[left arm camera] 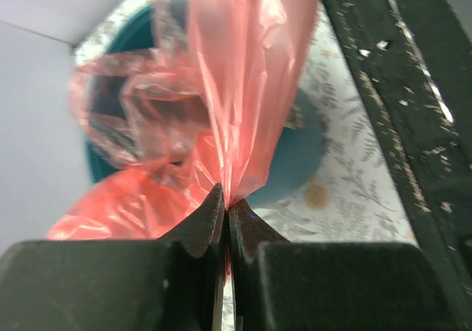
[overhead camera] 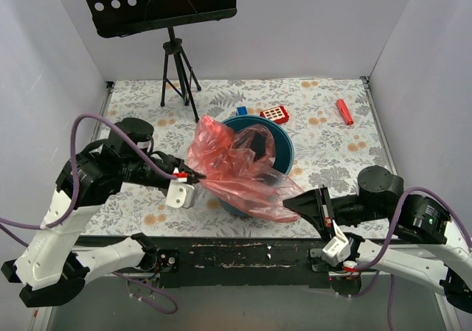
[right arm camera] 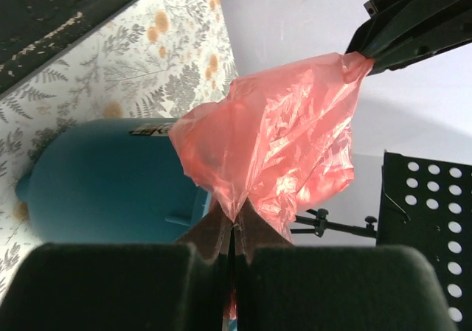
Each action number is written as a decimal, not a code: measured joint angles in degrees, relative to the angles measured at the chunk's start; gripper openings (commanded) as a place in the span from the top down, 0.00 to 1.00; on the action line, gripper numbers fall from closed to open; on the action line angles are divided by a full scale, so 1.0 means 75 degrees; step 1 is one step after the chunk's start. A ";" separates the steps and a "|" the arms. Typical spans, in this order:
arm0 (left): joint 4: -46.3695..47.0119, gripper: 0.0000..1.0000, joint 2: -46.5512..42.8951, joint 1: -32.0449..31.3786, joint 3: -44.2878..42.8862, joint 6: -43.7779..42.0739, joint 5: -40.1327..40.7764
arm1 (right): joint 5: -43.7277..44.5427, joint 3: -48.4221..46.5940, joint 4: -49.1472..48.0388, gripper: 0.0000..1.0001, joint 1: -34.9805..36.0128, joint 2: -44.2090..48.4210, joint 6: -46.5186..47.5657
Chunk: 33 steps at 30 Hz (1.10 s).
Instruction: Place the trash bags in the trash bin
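Note:
A crinkly translucent pink-red trash bag (overhead camera: 234,167) hangs stretched over the round teal trash bin (overhead camera: 286,148) in the middle of the table. My left gripper (overhead camera: 198,175) is shut on the bag's left edge, with film pinched between its black fingertips (left arm camera: 226,202). At the bag's lower right corner my right gripper (overhead camera: 289,203) is shut on the film too (right arm camera: 236,224). In the right wrist view the bag (right arm camera: 276,143) spans from my jaws up to the left gripper, with the bin (right arm camera: 103,180) below it. Part of the bin's rim is hidden by the bag.
A small flat red box with white squares (overhead camera: 274,113) and a small blue piece (overhead camera: 241,110) lie just behind the bin. A red stick (overhead camera: 344,111) lies at the back right. A black tripod stand (overhead camera: 175,69) with a perforated tray stands at the back left.

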State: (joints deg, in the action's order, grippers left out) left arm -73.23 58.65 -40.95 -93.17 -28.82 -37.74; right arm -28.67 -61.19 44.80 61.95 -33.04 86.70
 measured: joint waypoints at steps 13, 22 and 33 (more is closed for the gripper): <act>-0.0408 1.00 -0.1008 -0.0061 0.3159 -0.0740 -0.0125 | 0.0087 0.1486 0.1209 0.56 0.0000 0.0452 0.1043; 0.1411 1.00 -0.1221 -0.0061 0.3666 0.0627 0.1209 | 0.1247 0.1498 0.2075 0.44 0.0000 0.1116 0.0166; 0.4899 1.00 -0.2122 -0.0058 0.4188 -0.0256 0.2261 | 0.3407 -0.1177 -0.0073 0.41 0.0064 -0.0105 -0.3308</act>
State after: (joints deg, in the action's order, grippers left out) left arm -36.49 42.74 -41.39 -61.76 -30.74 -20.78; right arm -3.11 -70.02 44.25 62.43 -33.82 61.89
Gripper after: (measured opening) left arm 0.009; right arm 0.583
